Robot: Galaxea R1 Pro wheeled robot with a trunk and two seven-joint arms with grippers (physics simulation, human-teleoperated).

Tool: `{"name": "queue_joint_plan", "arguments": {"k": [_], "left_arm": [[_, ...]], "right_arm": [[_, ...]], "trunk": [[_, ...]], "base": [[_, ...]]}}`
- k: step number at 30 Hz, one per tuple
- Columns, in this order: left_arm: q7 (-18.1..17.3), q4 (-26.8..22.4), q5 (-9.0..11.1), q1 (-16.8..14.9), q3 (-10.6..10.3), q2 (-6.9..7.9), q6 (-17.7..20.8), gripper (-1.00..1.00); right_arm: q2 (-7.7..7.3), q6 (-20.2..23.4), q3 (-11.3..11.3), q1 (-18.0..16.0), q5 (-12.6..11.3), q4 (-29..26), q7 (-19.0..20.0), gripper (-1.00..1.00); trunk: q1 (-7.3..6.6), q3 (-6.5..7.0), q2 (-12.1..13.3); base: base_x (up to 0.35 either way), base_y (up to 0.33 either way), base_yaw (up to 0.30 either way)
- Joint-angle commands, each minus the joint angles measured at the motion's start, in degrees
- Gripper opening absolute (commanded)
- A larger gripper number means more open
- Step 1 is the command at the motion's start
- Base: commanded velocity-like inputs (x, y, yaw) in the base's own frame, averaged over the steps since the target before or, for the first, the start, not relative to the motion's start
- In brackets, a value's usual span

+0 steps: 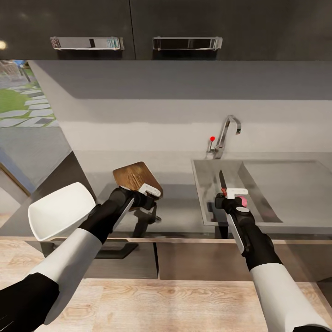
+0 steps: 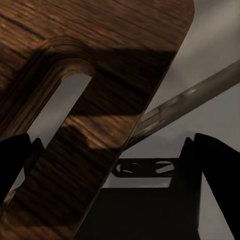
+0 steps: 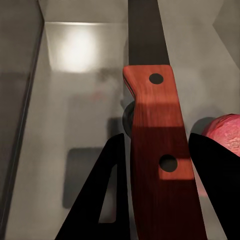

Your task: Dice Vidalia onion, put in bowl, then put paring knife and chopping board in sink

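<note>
The left fingers (image 1: 146, 196) are wide open around the chopping board (image 1: 136, 177), lifted tilted above the tabletop (image 1: 180, 203). The right fingers (image 1: 229, 196) grasp the paring knife (image 1: 222, 181) by its handle, blade pointing ahead over the sink (image 1: 276, 184). The bowl (image 1: 60, 210) sits beside the left arm.

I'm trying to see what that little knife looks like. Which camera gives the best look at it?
The right wrist view: the paring knife is close up, reddish handle with two rivet holes, dark blade pointing away, between the right gripper's fingers. The head view shows it small, upright over the sink.
</note>
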Motion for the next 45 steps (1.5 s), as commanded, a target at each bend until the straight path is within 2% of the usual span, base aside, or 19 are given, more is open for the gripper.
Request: {"name": "queue_joint_plan", "arguments": {"k": [1,17,27,45], "left_arm": [[-0.12,2.00,-0.49,-0.03,-0.06,0.02,0.36,-1.00],[-0.09,1.58,-0.53,-0.03,0.01,-0.07,0.42,-1.00],[-0.11,1.41,-0.57,-0.03,0.12,-0.73,0.42,-1.00],[0.02,1.32,-0.57,-0.03,0.23,-0.77,0.42,-1.00]], "right_arm": [[-0.02,0.34,0.05,-0.03,0.03,-0.08,-0.16,-1.00],[-0.02,0.34,0.04,-0.03,0.02,-0.34,-0.16,-1.00],[-0.10,0.34,0.05,-0.03,0.06,-1.73,-0.16,-1.00],[-0.11,0.34,0.05,-0.03,0.08,-1.75,-0.16,-1.00]], "trunk": [[0.02,-0.07,-0.04],[0.02,0.01,-0.04],[0.02,0.84,-0.04],[0.02,2.48,-0.04]], "base": [[0.000,0.000,0.000],[0.000,0.000,-0.001],[0.000,0.000,-0.056],[0.000,0.000,-0.055]]}}
